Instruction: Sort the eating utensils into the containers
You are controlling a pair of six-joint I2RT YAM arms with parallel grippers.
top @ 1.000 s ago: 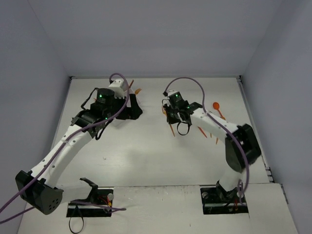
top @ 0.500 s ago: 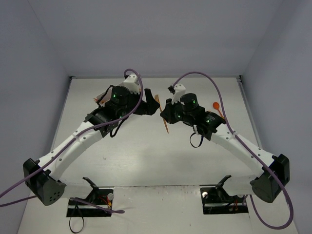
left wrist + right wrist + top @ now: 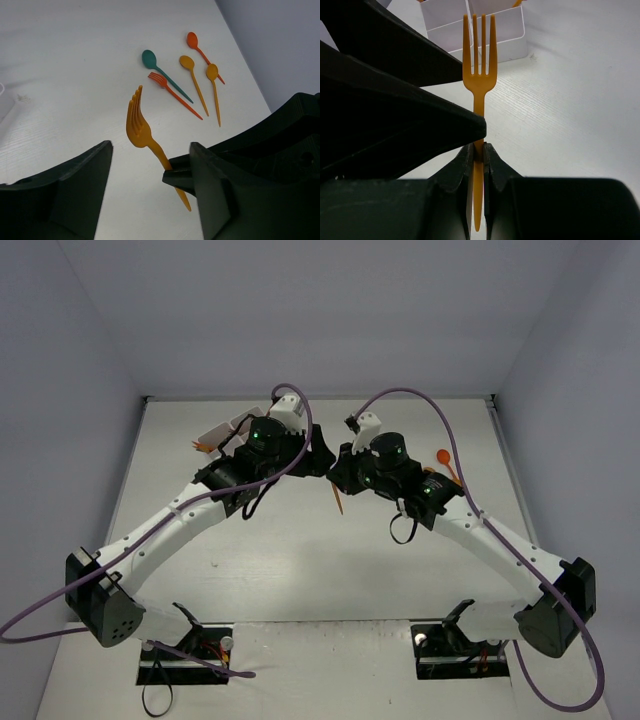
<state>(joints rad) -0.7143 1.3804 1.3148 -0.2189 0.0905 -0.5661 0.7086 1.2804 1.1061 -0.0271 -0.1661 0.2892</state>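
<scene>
Handover pose over mid-table: the left gripper [image 3: 318,452] has swung in to meet the right gripper [image 3: 340,478]; a second ago they stood well apart.

Right gripper: jaws pinched together on the thin handle of a yellow-orange plastic fork [image 3: 479,75], four tines pointing away from the fingers. Left gripper: jaws apart, one broad dark finger [image 3: 75,195] on either side of the fork; whether either touches the handle, cannot tell. Beyond the left fingers, on the matte white table [image 3: 75,60]: teal spoon [image 3: 149,58], red-orange fork [image 3: 161,80], two orange spoons [image 3: 187,62], red spoon [image 3: 192,38], loosely fanned. Beyond the held tines, a white thin-walled tray [image 3: 492,30].
</scene>
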